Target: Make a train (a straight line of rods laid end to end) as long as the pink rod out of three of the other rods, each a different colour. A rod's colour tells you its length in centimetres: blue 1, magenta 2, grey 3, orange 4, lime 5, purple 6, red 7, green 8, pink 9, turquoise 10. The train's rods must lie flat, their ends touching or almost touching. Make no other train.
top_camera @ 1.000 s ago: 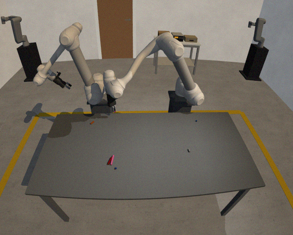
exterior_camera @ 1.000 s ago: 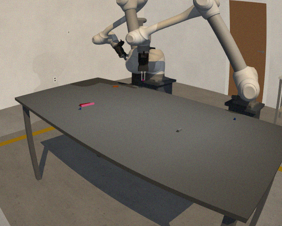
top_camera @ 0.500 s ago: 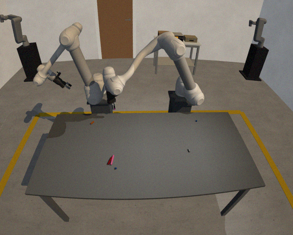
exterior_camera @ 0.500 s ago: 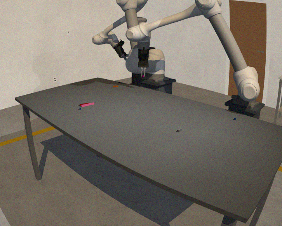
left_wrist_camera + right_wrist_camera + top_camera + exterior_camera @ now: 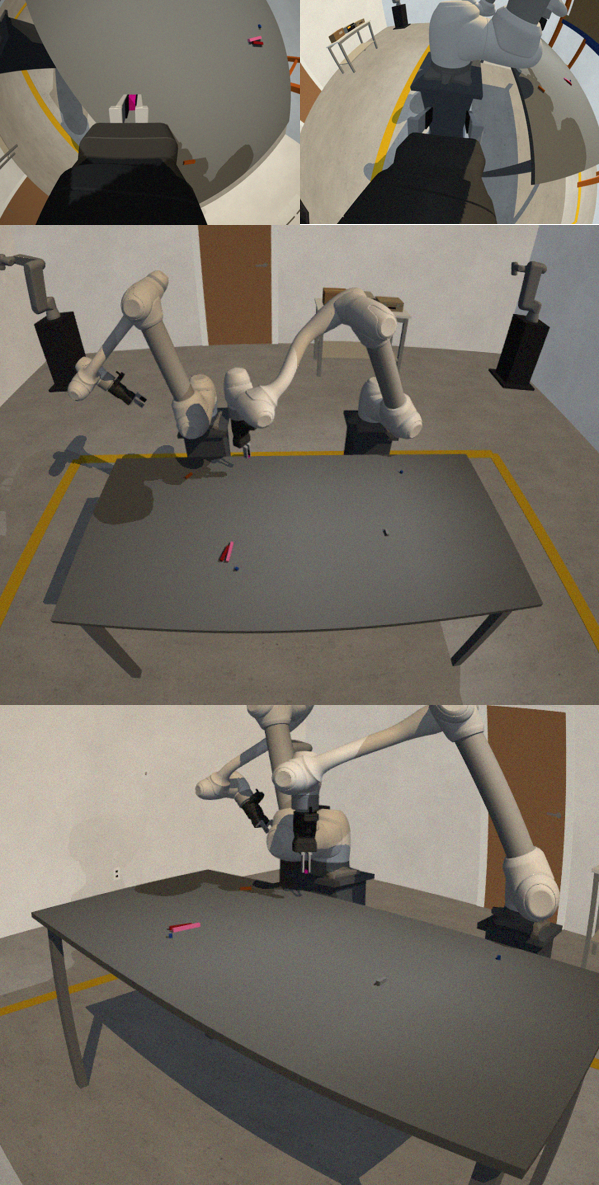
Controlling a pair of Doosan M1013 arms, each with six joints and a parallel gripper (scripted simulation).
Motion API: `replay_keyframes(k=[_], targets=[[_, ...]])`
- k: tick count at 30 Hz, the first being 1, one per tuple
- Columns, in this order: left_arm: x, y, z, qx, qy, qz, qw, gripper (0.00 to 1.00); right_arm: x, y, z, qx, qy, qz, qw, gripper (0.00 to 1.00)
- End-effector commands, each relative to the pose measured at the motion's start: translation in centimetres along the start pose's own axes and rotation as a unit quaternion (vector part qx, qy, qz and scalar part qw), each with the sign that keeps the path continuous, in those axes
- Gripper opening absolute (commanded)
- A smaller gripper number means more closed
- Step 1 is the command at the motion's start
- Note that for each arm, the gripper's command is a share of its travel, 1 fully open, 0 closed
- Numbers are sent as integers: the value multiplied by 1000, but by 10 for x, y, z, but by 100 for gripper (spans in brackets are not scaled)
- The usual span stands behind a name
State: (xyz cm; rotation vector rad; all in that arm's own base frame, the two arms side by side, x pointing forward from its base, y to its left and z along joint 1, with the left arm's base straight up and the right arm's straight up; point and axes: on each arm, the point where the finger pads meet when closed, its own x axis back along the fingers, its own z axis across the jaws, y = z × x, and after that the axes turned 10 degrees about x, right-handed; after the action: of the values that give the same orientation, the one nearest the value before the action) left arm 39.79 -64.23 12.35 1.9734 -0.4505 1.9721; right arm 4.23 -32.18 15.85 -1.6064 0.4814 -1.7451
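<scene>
Table [image 5: 309, 585] [image 5: 319, 985] [image 5: 169, 60] [image 5: 568, 106]: below left gripper [image 5: 247, 452] [image 5: 305, 863] [image 5: 131, 104]
Magenta rod [image 5: 248, 456] [image 5: 305, 871] [image 5: 131, 102]: pinched between its fingers (raised)
Right gripper [image 5: 139, 399] [image 5: 267, 826] [image 5: 448, 120]: spread wide, beyond the table edge

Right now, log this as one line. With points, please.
left pincer [image 5: 247, 452] [image 5: 305, 868] [image 5: 131, 106]: shut on magenta rod [image 5: 248, 456] [image 5: 306, 871] [image 5: 132, 102], raised | right pincer [image 5: 140, 400] [image 5: 449, 120]: open | train: not started

Rods, seven counted: two short blue square-edged rods [image 5: 236, 569] [image 5: 401, 472] [image 5: 170, 936] [image 5: 498, 957] [image 5: 259, 26] [image 5: 570, 80]. One each of slim straight pink rod [image 5: 229, 551] [image 5: 186, 927] [image 5: 255, 38] [image 5: 565, 79], red rod [image 5: 224, 553] [image 5: 180, 925] [image 5: 258, 43], orange rod [image 5: 188, 476] [image 5: 245, 888] [image 5: 189, 161] [image 5: 541, 89], grey rod [image 5: 385, 532] [image 5: 380, 980], magenta rod [image 5: 248, 456] [image 5: 306, 871] [image 5: 131, 102].
</scene>
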Motion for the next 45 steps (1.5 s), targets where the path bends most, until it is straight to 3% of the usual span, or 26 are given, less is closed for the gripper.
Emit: replay_keyframes(k=[1, 3, 4, 18, 20, 21, 35, 37, 38, 45], targets=[[2, -40, 11, 38, 1, 0, 999, 24, 0, 0, 0, 0, 0, 0, 1000, 100], [2, -40, 11, 38, 1, 0, 999, 24, 0, 0, 0, 0, 0, 0, 1000, 100], [3, -72, 17, 68, 1, 0, 998, 24, 0, 0, 0, 0, 0, 0, 1000, 100], [6, -218, 24, 209, 1, 0, 978, 24, 0, 0, 0, 0, 0, 0, 1000, 100], [6, -218, 24, 209, 1, 0, 978, 24, 0, 0, 0, 0, 0, 0, 1000, 100], [6, -250, 21, 240, 1, 0, 971, 24, 0, 0, 0, 0, 0, 0, 1000, 100], [5, -390, -12, 383, 1, 0, 924, 24, 0, 0, 0, 0, 0, 0, 1000, 100], [5, -390, -12, 383, 1, 0, 924, 24, 0, 0, 0, 0, 0, 0, 1000, 100], [5, -419, -24, 414, 1, 0, 910, 24, 0, 0, 0, 0, 0, 0, 1000, 100], [3, -479, -54, 480, 1, 0, 877, 24, 0, 0, 0, 0, 0, 0, 1000, 100]])
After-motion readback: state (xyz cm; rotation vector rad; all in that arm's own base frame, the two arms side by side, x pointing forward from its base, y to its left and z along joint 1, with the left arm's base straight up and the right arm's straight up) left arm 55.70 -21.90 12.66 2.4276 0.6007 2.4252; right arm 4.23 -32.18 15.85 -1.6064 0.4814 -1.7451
